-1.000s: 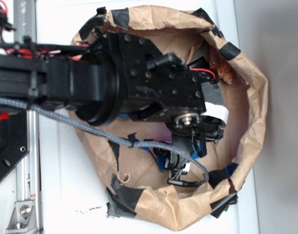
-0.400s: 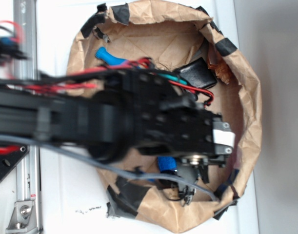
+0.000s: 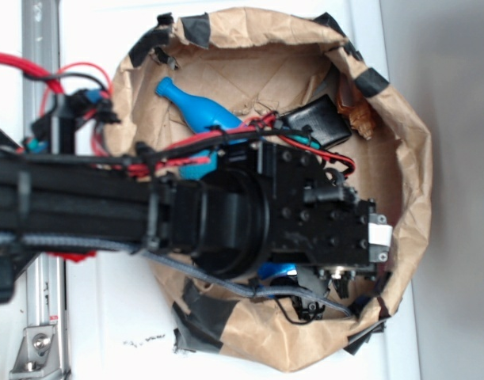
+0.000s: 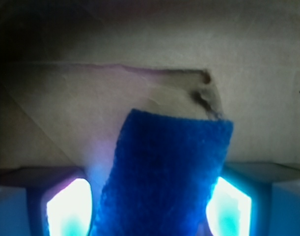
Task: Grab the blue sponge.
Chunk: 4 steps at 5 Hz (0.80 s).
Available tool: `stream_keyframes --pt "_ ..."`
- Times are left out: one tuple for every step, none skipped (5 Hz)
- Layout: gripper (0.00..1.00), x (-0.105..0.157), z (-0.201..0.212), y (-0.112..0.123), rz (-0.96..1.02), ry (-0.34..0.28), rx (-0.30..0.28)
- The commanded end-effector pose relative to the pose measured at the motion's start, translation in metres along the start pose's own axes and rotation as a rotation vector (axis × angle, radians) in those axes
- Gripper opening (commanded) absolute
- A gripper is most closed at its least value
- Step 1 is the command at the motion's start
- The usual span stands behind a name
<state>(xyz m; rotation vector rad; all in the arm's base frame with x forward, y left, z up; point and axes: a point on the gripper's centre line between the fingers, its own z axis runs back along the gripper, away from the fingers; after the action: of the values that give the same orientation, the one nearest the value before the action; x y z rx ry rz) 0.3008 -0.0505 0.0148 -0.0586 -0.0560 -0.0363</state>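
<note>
On my wrist feed the blue sponge fills the near centre, standing tilted between the two glowing fingers of the gripper. The pads sit tight to both its sides, so I read the jaws as closed most of the way onto it. Behind it I see only creased brown paper with a small torn patch.

The exterior feed tells me where this is happening but hides the grasp. There the black arm and wrist cover most of the paper-lined basket, the fingertips are lost under the wrist housing, and only a sliver of blue sponge shows at its lower edge. Farther back in the basket lie a blue plastic bottle and a black pouch-like object.
</note>
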Motion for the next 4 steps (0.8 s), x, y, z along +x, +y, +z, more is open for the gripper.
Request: stream_keyframes --pt "0.0 -0.009 0.039 0.02 0.015 0.012 0.055" --pt "0.0 -0.012 0.076 0.035 0.019 0.03 0.062" --pt "0.0 -0.018 0.127 0.044 -0.002 -0.017 0.057" --pt "0.0 -0.029 0.169 0.041 0.005 -0.079 0.11"
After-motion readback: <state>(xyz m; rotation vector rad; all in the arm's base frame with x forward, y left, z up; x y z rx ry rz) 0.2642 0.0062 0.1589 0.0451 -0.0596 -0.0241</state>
